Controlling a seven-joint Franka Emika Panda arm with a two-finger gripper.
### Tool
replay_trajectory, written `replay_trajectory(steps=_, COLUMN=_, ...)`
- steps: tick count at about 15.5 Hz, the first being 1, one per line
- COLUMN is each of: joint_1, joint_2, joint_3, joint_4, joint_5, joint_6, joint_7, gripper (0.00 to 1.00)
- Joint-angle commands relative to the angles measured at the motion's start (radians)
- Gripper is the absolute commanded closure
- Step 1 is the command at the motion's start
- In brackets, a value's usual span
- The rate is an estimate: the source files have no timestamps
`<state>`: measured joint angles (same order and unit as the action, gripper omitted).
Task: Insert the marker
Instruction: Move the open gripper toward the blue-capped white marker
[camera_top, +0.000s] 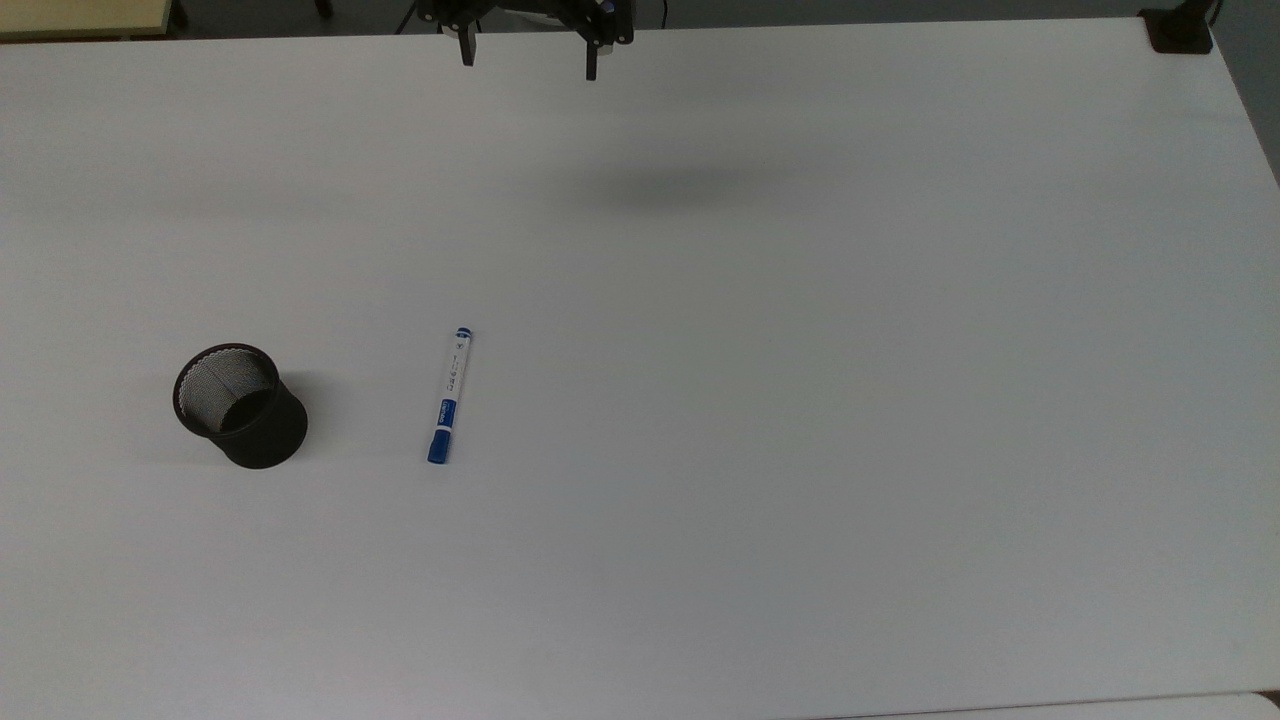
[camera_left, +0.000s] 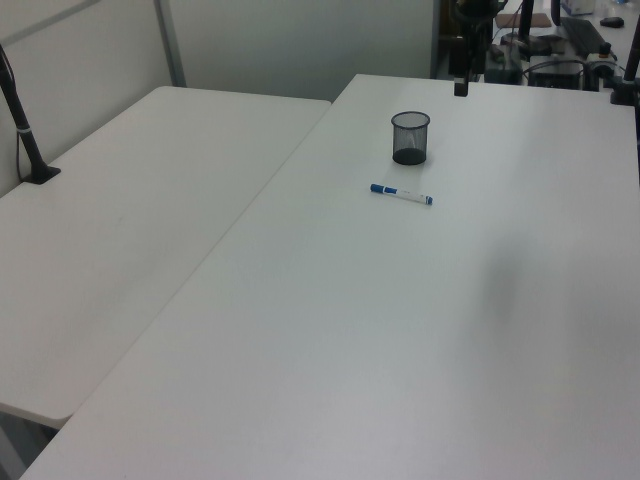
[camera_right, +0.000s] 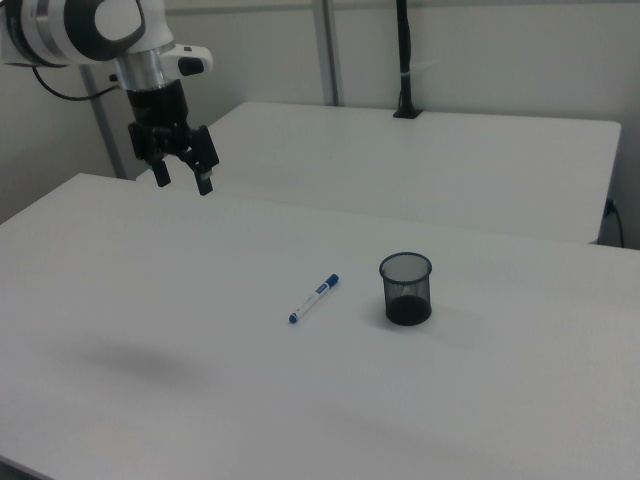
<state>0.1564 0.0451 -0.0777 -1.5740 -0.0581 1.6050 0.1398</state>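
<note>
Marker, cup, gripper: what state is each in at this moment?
Marker: capped, lying flat on the table, apart from the cup.
Cup: upright, nothing in it.
Gripper: open, holding nothing, raised above the table, well away from the marker.

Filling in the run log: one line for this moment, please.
gripper: open, empty, high above table | marker: flat on table, untouched | cup: upright, empty, apart from marker | step: approach not begun
</note>
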Motion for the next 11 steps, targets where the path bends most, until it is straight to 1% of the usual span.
replay_trajectory(steps=1, joint_1=-0.011, joint_2=-0.014, joint_3=-0.005, joint_4=-0.021, joint_5=0.006, joint_6=0.055, joint_7=0.004, gripper=0.0)
replay_trajectory(steps=5, joint_1=-0.017, joint_2=-0.011, joint_3=-0.005, joint_4=-0.026, joint_5=0.006, joint_6=0.088, joint_7=0.001, gripper=0.0)
replay_trajectory(steps=7, joint_1=-0.021, joint_2=0.004, joint_3=-0.007, joint_4=-0.029, joint_5=0.004, joint_6=0.136, joint_7=0.001, gripper=0.0)
replay_trajectory(steps=11, joint_1=-0.034, joint_2=0.067, joint_3=-0.005, joint_4=-0.029, joint_5=-0.019, joint_6=0.242, joint_7=0.001, gripper=0.0)
